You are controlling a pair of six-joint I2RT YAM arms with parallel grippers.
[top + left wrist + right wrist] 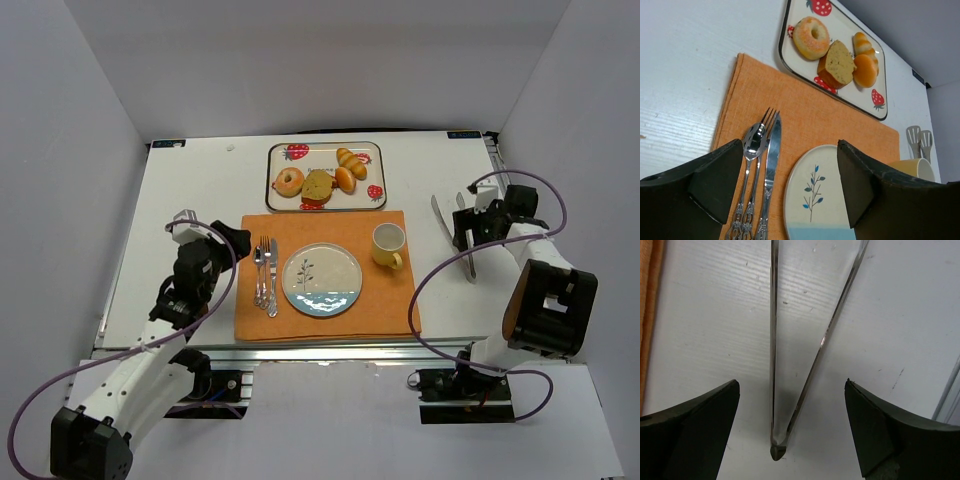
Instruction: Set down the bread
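Bread [318,186], namely a sugared ring, a brown cut wedge and golden rolls, is lying untouched on the white strawberry-print tray [375,150] at the far edge of the counter [200,180]. The round white plate with a blue sprig [322,281] is sitting bare on the orange cloth placemat [390,320] by the near edge, between the steel cutlery [265,275] and the yellow mug [388,243].

I am holding my right hand [791,385] low over the metal tongs [773,365], which are lying near the counter's right edge. Its fingers are standing wide apart, one on each side of the hinged end, and gripping nothing. My left hand [790,145] is hovering beside the placemat's left edge, also spread wide and empty.

I am judging this to be the pick-up of the tongs, with the bread itself not yet begun. The next move is asking me to sink lower, keep the hinge centred, and close on both arms together so the tongs are not skidding sideways across the smooth counter.
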